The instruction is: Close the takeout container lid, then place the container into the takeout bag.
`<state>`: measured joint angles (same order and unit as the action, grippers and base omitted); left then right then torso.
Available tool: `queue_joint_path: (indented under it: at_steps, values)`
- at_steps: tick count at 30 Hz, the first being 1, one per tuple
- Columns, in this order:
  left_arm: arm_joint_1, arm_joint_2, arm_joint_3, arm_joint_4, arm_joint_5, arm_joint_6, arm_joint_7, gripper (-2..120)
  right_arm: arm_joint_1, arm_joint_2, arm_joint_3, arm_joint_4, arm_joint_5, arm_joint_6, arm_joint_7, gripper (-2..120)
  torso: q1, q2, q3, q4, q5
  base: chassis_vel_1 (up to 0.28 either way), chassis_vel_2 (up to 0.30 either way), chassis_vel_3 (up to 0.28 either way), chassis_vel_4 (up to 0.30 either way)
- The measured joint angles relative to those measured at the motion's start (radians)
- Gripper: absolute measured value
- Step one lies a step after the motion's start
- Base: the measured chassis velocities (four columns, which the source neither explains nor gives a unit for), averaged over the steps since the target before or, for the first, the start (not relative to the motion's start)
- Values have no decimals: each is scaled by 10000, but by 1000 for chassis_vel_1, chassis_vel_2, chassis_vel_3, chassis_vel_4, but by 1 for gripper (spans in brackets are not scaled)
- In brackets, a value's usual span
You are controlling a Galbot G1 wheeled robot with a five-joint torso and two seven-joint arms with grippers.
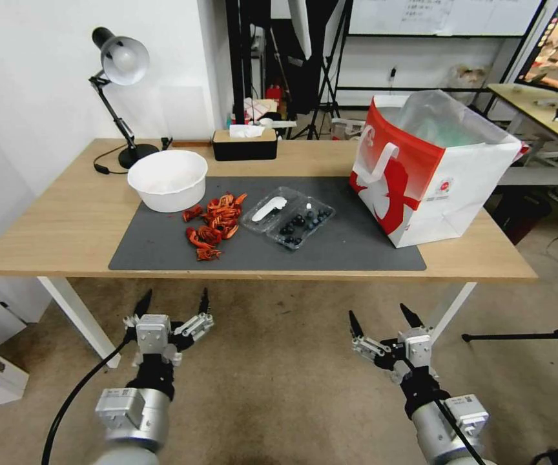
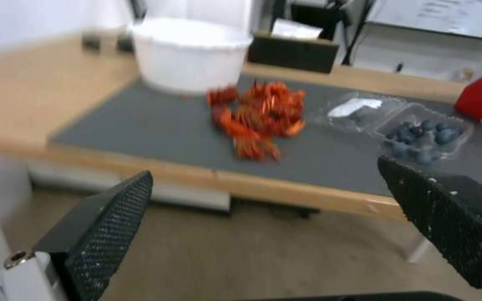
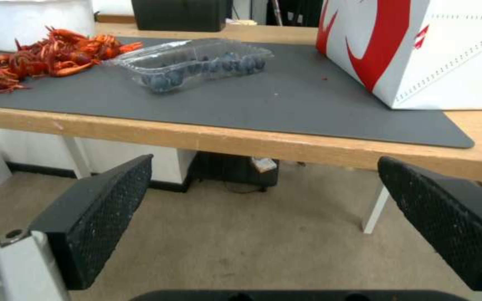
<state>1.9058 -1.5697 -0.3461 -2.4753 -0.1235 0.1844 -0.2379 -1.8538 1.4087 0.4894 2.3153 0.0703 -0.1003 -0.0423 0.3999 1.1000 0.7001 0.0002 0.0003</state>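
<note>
1. Clear thin plastic forms the takeout container [image 1: 288, 218], a hinged clamshell lying fully open on the dark grey mat [image 1: 356, 248], both shallow rounded-rectangle halves side by side and facing up.
2. Dark blue berries fill the half nearer the takeout bag; the lid [image 1: 271, 209] is the other half, flat on the mat, with a white sticker showing.
3. Boxy red-and-white paper makes up the takeout bag [image 1: 431, 171], which stands upright on the right end of the bench [image 1: 66, 219], partly on the mat, with a flat white handle on its side and a crinkled clear liner rising out of its open top. It stands near the container but apart from it.
4. Glossy orange-red crayfish [image 1: 213, 225] lie in a loose heap just beside the lid, and a round white bowl [image 1: 167, 179] sits behind them.
5. At the back of the bench stand a black desk lamp [image 1: 119, 77] and a black tissue box [image 1: 245, 143].
6. The left gripper [image 1: 172, 302] hovers in front of the bench's front edge, above the floor, its black mesh-textured fingers spread wide and empty.
7. The right gripper [image 1: 383, 316] hovers likewise in front of the front edge, fingers wide apart, holding nothing.
</note>
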Motion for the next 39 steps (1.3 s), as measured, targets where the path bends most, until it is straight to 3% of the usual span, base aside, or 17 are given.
queue_joint_path:
  at_steps: [2,6,26,39]
  values:
    - [82,-107,302,-150,-167,70,-348,100,22,-23,4,-32,6,17,-2,100,-1,0,0,0,-2,0,0,0,0]
    - [40,-142,320,-156,-234,-82,-411,100,81,-55,23,-63,5,65,-2,100,0,0,0,-2,-4,0,0,0,0]
    - [-33,-97,25,-63,-283,-418,-22,100,363,-223,107,-153,15,369,-9,100,0,0,-1,-3,-3,0,0,0,0]
    - [-388,277,-331,275,-533,-446,162,100,2288,-935,55,-460,-195,221,-17,100,3,0,0,-3,-4,0,0,0,0]
